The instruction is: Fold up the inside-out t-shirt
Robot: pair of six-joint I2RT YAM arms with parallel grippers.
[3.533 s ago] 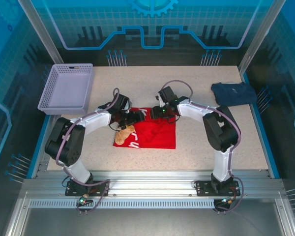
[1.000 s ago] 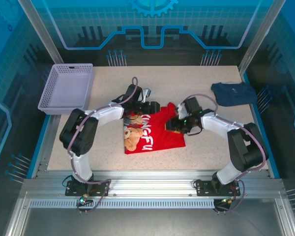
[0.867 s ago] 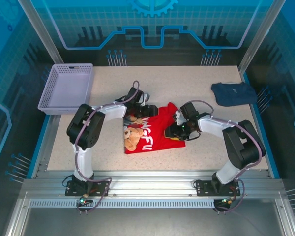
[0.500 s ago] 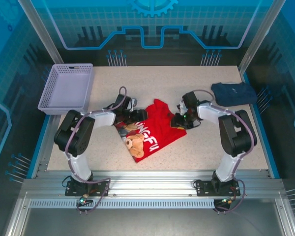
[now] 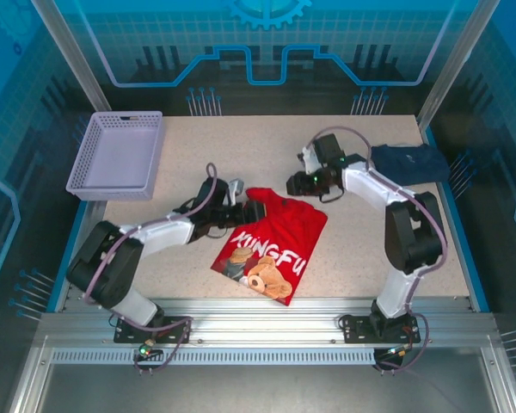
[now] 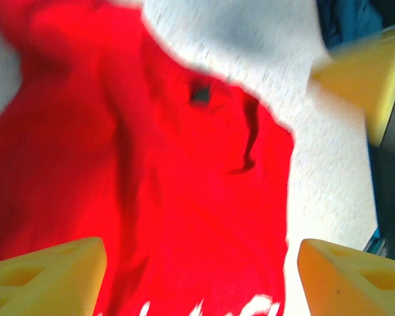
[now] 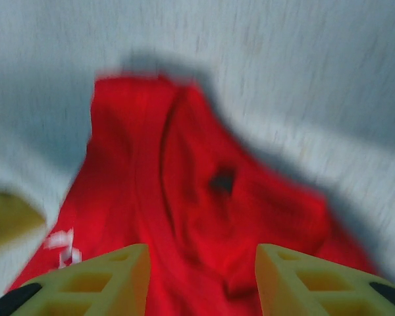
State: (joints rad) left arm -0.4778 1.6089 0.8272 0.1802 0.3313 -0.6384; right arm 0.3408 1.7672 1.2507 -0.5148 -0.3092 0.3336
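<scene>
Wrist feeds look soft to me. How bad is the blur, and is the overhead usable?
Left wrist: t-shirt smeared, fingers soft-edged. Right wrist: blurrier, table streaked. Top external: sharp, print readable.

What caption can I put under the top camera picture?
The left gripper and right gripper reach toward the red t-shirt, bear print up, on the speckled table.
</scene>
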